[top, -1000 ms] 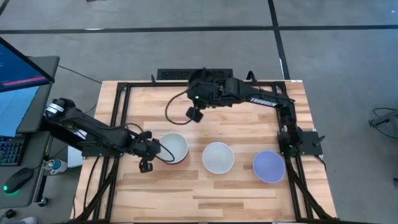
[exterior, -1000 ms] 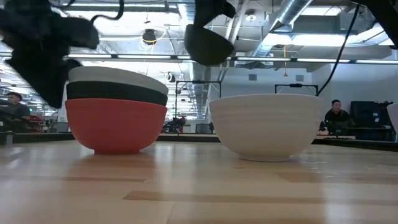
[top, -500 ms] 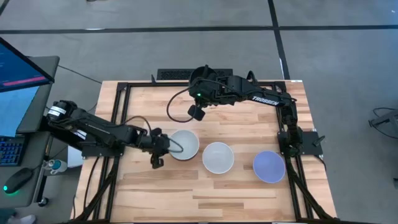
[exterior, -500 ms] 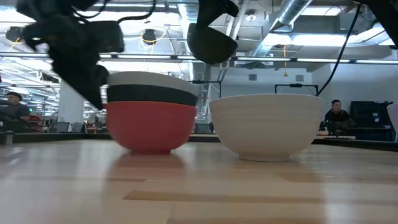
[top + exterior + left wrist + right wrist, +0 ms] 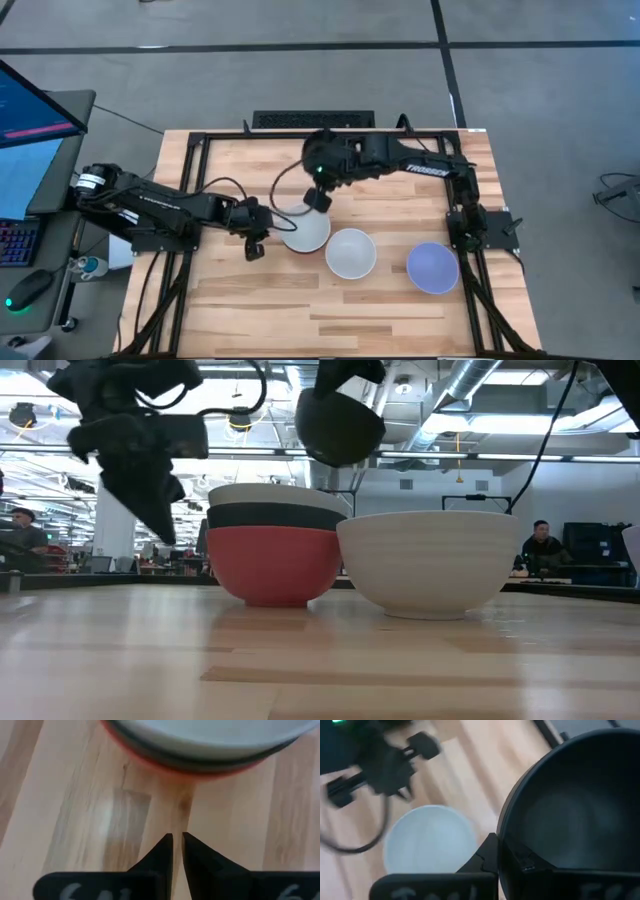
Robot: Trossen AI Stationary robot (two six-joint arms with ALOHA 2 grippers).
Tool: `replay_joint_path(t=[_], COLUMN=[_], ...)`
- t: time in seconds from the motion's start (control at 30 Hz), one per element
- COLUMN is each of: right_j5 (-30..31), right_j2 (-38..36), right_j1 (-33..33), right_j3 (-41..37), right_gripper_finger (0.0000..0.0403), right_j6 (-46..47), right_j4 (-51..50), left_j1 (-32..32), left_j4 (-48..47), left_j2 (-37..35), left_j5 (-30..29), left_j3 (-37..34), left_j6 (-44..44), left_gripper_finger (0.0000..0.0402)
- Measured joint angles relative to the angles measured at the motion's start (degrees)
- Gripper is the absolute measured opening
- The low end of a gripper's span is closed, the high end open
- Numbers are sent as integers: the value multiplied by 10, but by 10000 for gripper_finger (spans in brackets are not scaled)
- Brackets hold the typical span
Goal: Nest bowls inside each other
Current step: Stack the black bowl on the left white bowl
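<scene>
A stack of three nested bowls (image 5: 305, 232), red under black under white, stands on its red base (image 5: 272, 598) close against a single white bowl (image 5: 351, 253). A lavender-blue bowl (image 5: 432, 267) stands further right. My left gripper (image 5: 177, 839) is shut and sits low, just left of the stack (image 5: 205, 745), with bare wood between them. My right gripper (image 5: 502, 857) is shut on a second black bowl (image 5: 340, 425), held high above the table just beyond the stack. My right gripper holds the black bowl by its rim (image 5: 501, 837), pinched with one finger (image 5: 487, 855) outside the wall and the other inside. The bowl is lifted clear and hangs tilted below the gripper (image 5: 345, 372).
The table's black frame rails (image 5: 190, 180) run along the left, far and right sides. Open wood (image 5: 330, 315) lies toward the near edge. A monitor and keyboard stand off the table's left. People sit in the room behind in the low view.
My left gripper, shut, moved toward the table's right and pushed the three-bowl stack along the wood until it stood beside the single white bowl. My right gripper carried the black bowl a little toward the near edge, closer over the stack.
</scene>
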Motion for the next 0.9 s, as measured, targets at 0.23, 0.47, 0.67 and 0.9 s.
replay_joint_path(t=[0.23,0.47,0.67,0.9], right_j5=[-51,-86,-110,-119], right_j2=[26,67,68,72], right_j1=[55,74,85,94], right_j3=[-4,-2,-2,-3], right_gripper_finger=[28,25,28,24], right_j6=[14,17,28,31], right_j4=[8,20,56,59], left_j1=[14,35,32,32], left_j4=[-4,-30,-61,-101], left_j2=[-25,-182,-309,-353], left_j5=[-45,-72,-119,-153], left_j3=[15,41,40,41], left_j6=[22,31,-18,-51], left_gripper_finger=[30,30,30,30])
